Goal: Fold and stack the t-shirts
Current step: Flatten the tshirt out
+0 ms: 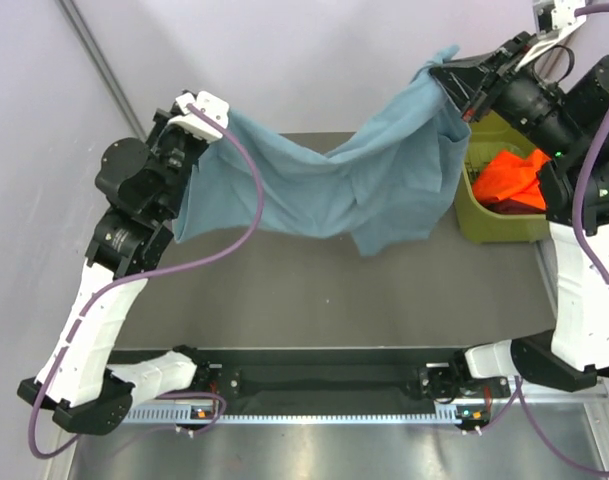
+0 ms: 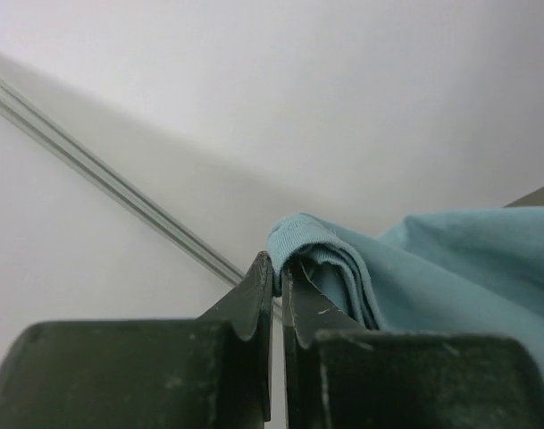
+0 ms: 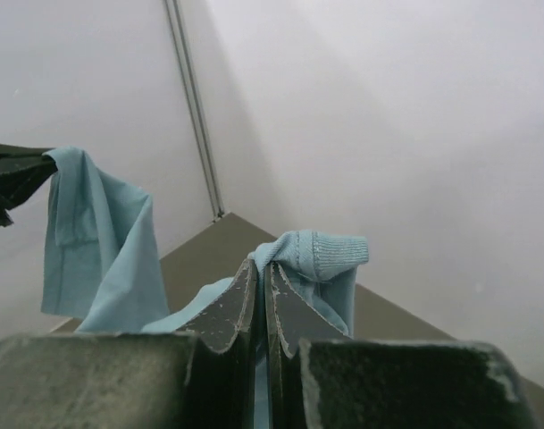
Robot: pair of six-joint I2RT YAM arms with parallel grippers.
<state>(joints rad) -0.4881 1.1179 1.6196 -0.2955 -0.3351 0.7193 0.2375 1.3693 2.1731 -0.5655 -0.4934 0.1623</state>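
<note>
Blue-grey t-shirt (image 1: 354, 185) held up in air betw. both arms, sagging mid-span above far edge of table (image 1: 314, 290); whether lower hem touches surface, can't tell. L gripper (image 2: 277, 268): jaws pinched nearly together on bunched seam at shirt's left end. R gripper (image 3: 261, 268): jaws clamped tight on ribbed edge at right end, near far-right corner. Orange t-shirt (image 1: 509, 175) crumpled inside olive bin (image 1: 479, 225) at right edge.

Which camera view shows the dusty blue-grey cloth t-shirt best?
The top external view: the dusty blue-grey cloth t-shirt hangs nearly whole, stretched between the left tool and right tool above the dark table. The left wrist view shows only a bunched edge pinched in its own tool; the right wrist also glimpses the end held by the left tool and the far corner.
</note>
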